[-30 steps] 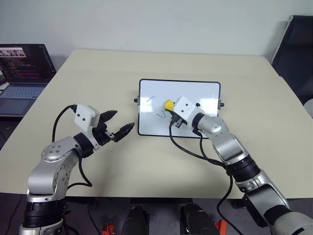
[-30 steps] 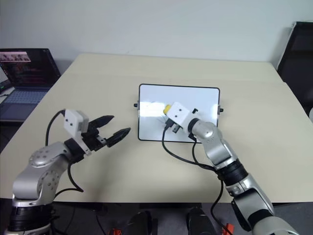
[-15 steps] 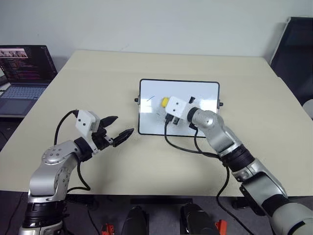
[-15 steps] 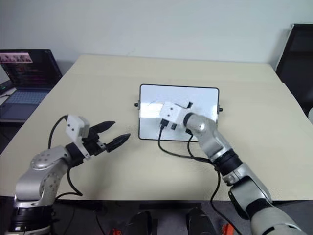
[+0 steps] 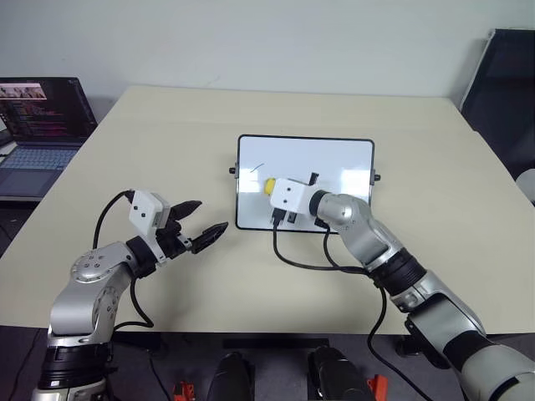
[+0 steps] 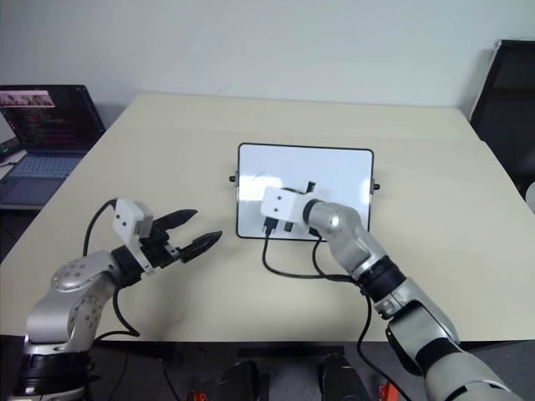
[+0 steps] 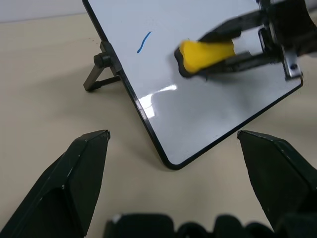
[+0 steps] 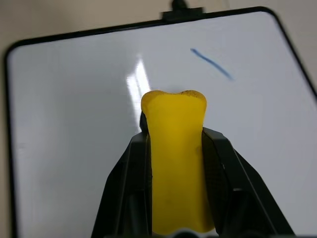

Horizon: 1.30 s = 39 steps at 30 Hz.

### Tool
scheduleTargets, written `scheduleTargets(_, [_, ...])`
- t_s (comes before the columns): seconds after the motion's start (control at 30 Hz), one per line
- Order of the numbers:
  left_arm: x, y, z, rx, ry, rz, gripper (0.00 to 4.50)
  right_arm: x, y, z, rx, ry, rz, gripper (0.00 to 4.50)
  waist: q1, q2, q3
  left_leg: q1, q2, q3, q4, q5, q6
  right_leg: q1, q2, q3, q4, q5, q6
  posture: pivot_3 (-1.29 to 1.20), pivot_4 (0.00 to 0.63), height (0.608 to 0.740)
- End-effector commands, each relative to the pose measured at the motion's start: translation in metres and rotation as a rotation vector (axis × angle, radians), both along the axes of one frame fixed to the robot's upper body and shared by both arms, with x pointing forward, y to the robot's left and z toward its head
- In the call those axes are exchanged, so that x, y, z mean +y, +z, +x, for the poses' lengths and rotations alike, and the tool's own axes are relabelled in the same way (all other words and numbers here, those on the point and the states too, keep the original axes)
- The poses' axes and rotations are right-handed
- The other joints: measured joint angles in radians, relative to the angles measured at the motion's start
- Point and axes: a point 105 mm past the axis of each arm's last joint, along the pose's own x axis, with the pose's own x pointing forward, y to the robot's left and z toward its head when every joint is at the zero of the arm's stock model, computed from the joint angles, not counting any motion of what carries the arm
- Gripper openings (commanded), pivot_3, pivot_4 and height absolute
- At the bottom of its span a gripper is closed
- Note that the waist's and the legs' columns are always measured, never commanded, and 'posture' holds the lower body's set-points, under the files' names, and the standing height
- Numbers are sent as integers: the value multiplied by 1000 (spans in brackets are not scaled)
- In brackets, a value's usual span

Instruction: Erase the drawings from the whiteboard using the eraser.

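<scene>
In the left eye view, the whiteboard stands propped up near the middle of the table. The right gripper reaches over the board's left part, its 2 black fingers clamped tight on the eraser, a small yellow block that pokes out past the white wrist housing. Just to the far left of the eraser sits 1 thin stroke, the drawings that remain; the rest of the white surface looks clean, with a bright glare patch on the right. The left gripper hovers over bare table to the near left of the board, its fingers spread wide and holding nothing. A laptop stands open at the far left.

In the left wrist view, the eraser's dark underside meets the white surface, pinched between the right gripper's fingers, with the blue stroke beside it.

In the right wrist view, the yellow block fills the narrow gap between both fingers, and the blue stroke lies apart from its tip.
</scene>
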Motion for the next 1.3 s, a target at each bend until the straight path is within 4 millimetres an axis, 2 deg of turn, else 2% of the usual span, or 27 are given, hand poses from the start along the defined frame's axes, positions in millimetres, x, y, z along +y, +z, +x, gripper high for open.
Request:
scheduleTargets(0.03, [0,8,0,-43,-8,18,4500,-6,-14,-5,46,33,-76,1048,0,0,0,0,0,0,0,0,0,0,0,0,0,0,0,0,150,740])
scheduleTargets(0.1, [0,7,0,-42,-9,18,4500,-5,-29,-18,104,101,-141,1048,0,0,0,0,0,0,0,0,0,0,0,0,0,-1,1,0,150,740])
scheduleTargets(0.17, [1,6,1,-42,-10,19,4500,-4,-36,-25,132,135,-171,1048,-1,0,0,0,0,0,-1,0,0,0,0,0,-1,-2,1,0,150,740])
scheduleTargets(0.37, [-1,5,1,-39,-22,18,4500,-30,5,13,-39,-105,-13,1046,-3,0,0,0,0,0,-1,0,0,0,0,0,1,-1,1,0,150,740])
scheduleTargets(0.5, [-1,4,2,-38,-27,18,4500,-36,11,18,-35,-136,30,1044,3,0,0,0,-1,0,1,0,0,0,-1,0,0,0,0,0,150,740])
scheduleTargets(0.57, [-2,4,3,-38,-32,18,4500,-35,2,14,11,-115,12,1038,2,-1,0,0,-1,0,1,0,0,1,-1,0,0,0,0,0,150,740])
scheduleTargets(0.73, [-5,5,4,-40,-39,17,4500,-27,-34,-13,178,5,-103,1038,-1,-1,-1,1,0,0,0,1,1,1,0,0,0,-1,0,0,150,740])
scheduleTargets(0.87, [-5,6,4,-40,-42,18,4500,-29,-44,-21,188,54,-206,1038,-1,-1,-1,1,0,0,-1,1,1,1,0,0,0,-2,1,0,150,740])
scheduleTargets(0.97, [-5,6,4,-38,-44,18,4500,-36,-38,-13,123,18,-237,1038,-1,-1,-1,1,0,0,0,1,1,1,-1,0,0,-1,1,0,150,740])
scheduleTargets(1.07, [-3,3,4,-34,-45,18,4500,-44,-10,8,-15,-91,-153,1038,-1,-1,-1,1,0,0,0,0,1,2,-1,0,0,-1,0,0,150,740])
scheduleTargets(1.13, [-1,1,4,-31,-46,19,4500,-47,0,14,-43,-131,-98,1036,-1,-1,-1,2,-1,0,0,1,1,1,-1,0,0,0,-1,0,150,740])
scheduleTargets(1.3, [5,-5,4,-28,-45,20,4500,-43,-11,8,34,-110,-63,1036,0,-1,-1,2,-1,0,0,1,1,-2,-2,0,-1,0,-1,0,150,740])
